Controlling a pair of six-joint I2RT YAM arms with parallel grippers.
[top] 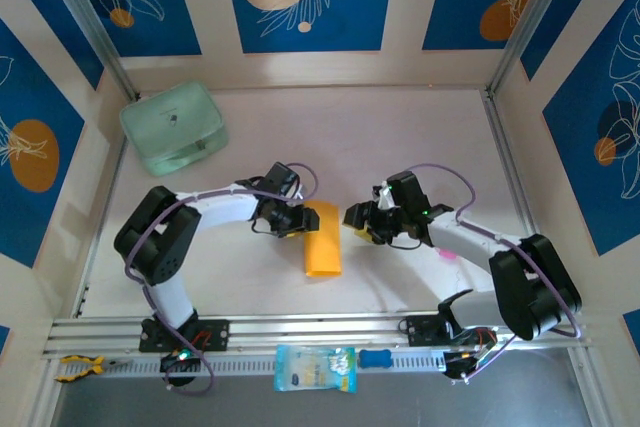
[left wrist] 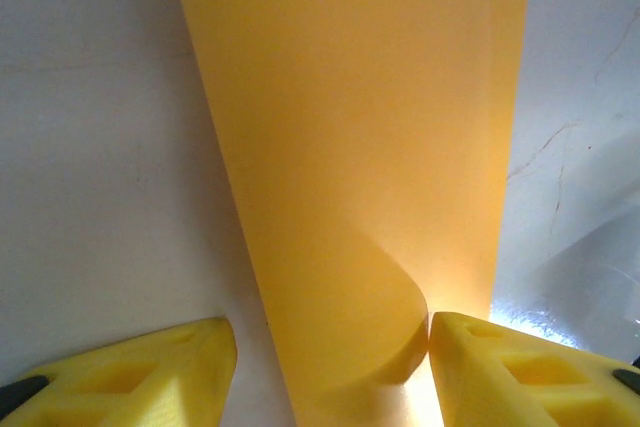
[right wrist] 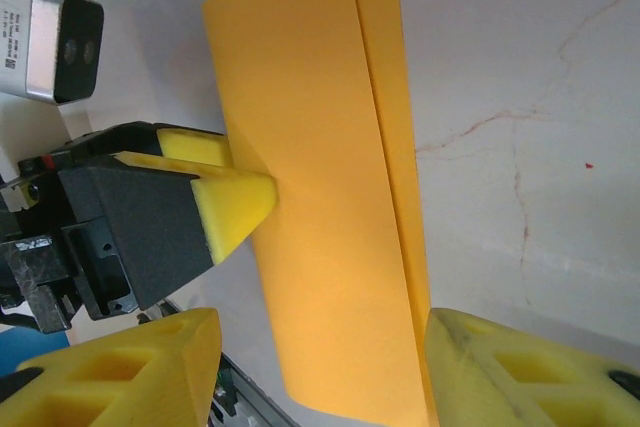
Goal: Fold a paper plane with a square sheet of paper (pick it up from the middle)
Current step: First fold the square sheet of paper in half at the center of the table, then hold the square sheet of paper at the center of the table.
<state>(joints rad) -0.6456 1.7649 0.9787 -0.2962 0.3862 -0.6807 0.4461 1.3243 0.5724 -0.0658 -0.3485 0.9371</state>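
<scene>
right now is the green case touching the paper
No, the green case sits in the far left corner, apart from the paper.

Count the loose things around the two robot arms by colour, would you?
Orange-yellow: 1, folded sheet of paper
Mint-green: 1, case
Blue: 2, packet and small piece
Yellow: 1, tool
Pink: 1, small bit
Total: 6

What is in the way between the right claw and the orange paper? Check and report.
Nothing visible. The folded orange paper lies right in front of the right claw, its near edge just beyond the open fingers. The left claw touches the paper's opposite edge, outside that path.
</scene>
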